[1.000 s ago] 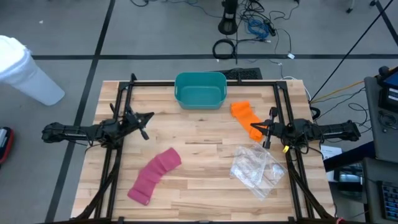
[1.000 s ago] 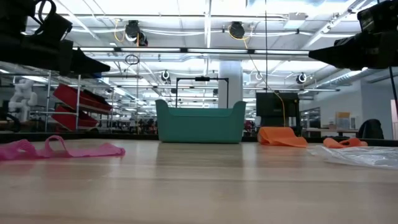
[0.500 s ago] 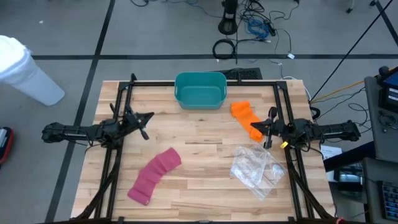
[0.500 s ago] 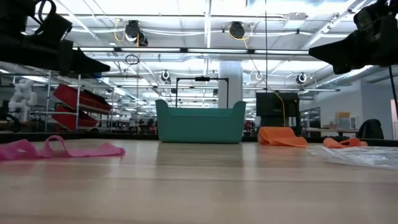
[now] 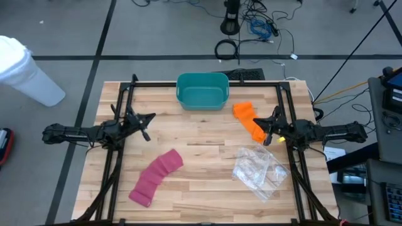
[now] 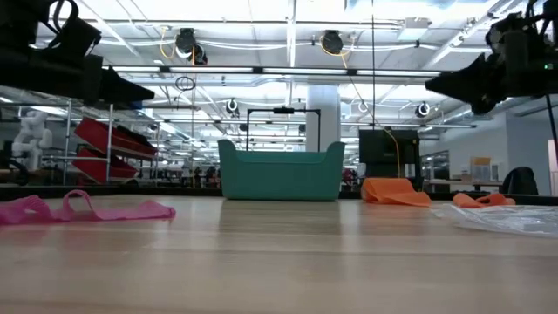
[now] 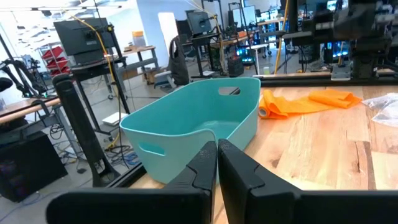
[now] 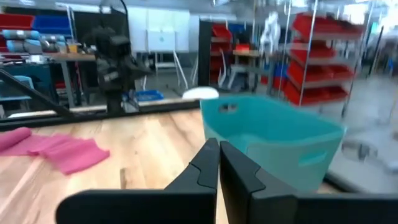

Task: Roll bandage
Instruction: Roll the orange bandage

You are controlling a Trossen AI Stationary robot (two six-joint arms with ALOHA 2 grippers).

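Observation:
A pink bandage [image 5: 157, 176] lies unrolled and loosely rumpled on the wooden table, near the front left; it also shows in the low view [image 6: 87, 209] and the right wrist view [image 8: 56, 149]. An orange bandage [image 5: 248, 118] lies flat at the right, behind the middle. My left gripper [image 5: 149, 119] hangs shut above the table's left side, pointing level toward the middle [image 7: 217, 144]. My right gripper [image 5: 262, 125] hangs shut above the near end of the orange bandage, well clear of it [image 6: 432, 85], with nothing between its fingers [image 8: 219, 144].
A teal bin [image 5: 179, 88] stands at the middle of the far edge. A crumpled clear plastic bag [image 5: 257, 168] lies at the front right. Black frame rails [image 5: 119, 163] run along the table's left, right and far sides. Bare wood lies between the two grippers.
My right gripper has rolled about the line it points along and stays shut, high above the orange bandage. The bandages have not moved.

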